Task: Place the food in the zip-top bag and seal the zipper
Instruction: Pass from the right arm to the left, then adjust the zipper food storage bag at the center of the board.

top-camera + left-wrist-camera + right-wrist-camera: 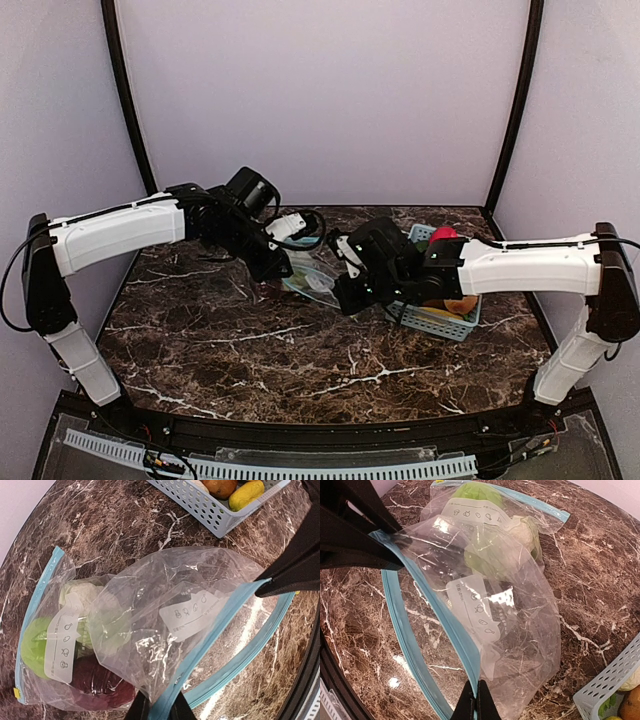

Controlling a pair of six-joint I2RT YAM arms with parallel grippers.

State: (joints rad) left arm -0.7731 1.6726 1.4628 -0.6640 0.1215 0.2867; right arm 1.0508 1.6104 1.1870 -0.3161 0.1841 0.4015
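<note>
The clear zip-top bag is held above the marble between both arms, its mouth open. One blue zipper strip is lifted; the other hangs between the grippers. My left gripper is closing on one end of the lifted strip, and my right gripper is shut on the other end. Food shows inside a second bag: a green apple, white cauliflower and a dark red apple. From above, the left gripper and right gripper flank the bag.
A light-blue slotted basket stands right of the bag, under the right arm. It holds a red apple, an orange piece and a yellow piece. Purple walls enclose the table on three sides.
</note>
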